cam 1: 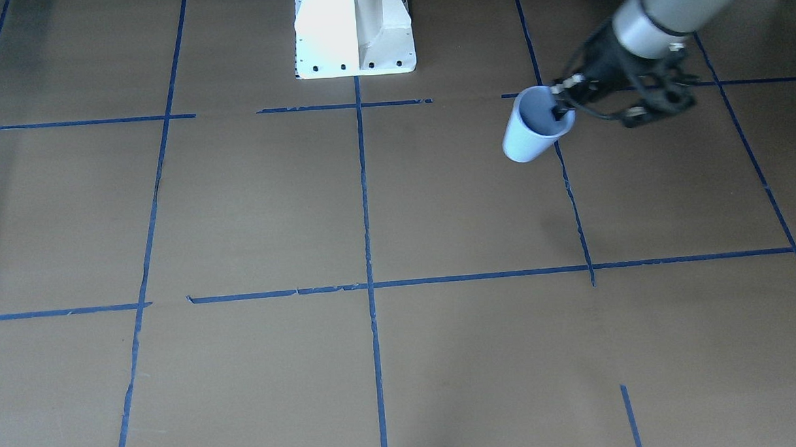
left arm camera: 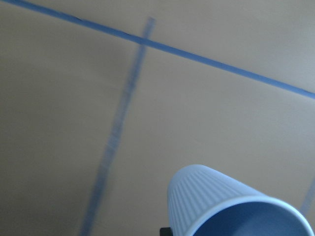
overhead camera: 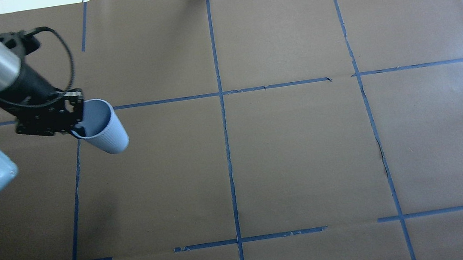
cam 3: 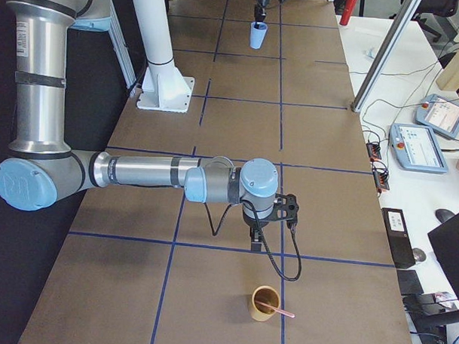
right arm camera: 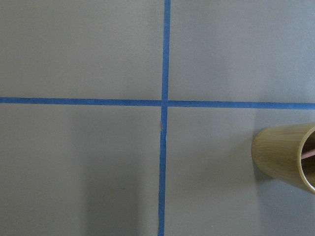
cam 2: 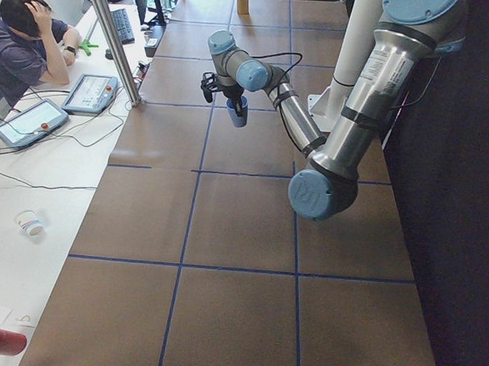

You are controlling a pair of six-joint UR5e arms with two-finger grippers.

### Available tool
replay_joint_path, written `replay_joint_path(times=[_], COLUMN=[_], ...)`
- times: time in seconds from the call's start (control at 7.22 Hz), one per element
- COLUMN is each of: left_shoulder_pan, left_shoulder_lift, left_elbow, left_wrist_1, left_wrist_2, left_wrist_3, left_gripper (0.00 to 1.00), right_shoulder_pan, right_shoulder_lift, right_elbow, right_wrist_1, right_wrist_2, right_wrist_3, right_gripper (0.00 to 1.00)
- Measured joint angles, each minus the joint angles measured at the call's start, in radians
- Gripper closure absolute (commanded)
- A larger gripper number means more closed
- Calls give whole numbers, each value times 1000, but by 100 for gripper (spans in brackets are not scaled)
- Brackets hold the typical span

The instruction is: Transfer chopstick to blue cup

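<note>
— Overhead exterior: what has the left gripper (overhead camera: 77, 126) got?

— The blue cup (overhead camera: 108, 136). The gripper is clamped on the rim, and the front-facing view shows one finger inside the mouth.

— Is the cup standing on the table (overhead camera: 298, 152)?

— No. It hangs clear of the surface over the left part of the table. It is tilted, with the mouth turned toward the gripper and the base pointing right and near. Its shadow lies on the paper, apart from it.

— And the chopstick (cam 3: 281, 310)?

— The exterior right view has it. It leans in a tan cup (cam 3: 262, 315) at the right end of the table, well apart from the blue cup. Its tip sticks out over the tan cup's rim. The right wrist view catches only a thin sliver of it inside the tan cup, at the picture's edge.

— The right gripper (cam 3: 256, 244)?

— It hovers over the table near the tan cup, on that cup's left, not touching it. It shows only in that side view, so I cannot tell whether its fingers are wide or narrow.
</note>
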Motion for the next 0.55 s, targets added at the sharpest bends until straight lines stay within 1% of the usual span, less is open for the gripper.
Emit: replay_joint_path(times=[0.14, 0.28, 0.55], left_shoulder_pan=[72, 136, 228], left_shoulder_lift=[-91, -152, -192], left_elbow=[39, 92, 208], left_wrist_1=[-2, -36, -199], left_wrist_2=[46, 101, 208], left_wrist_3=[-71, -115, -195], left_gripper=[100, 100, 100], right_shoulder_pan=[0, 0, 0], right_shoulder_lift=[-2, -3, -2], right_elbow=[-14, -39, -79], right_wrist_1=[27, 61, 104], right_wrist_2=[0, 1, 2], right_wrist_3=[-1, -1, 0], right_gripper=[0, 0, 0])
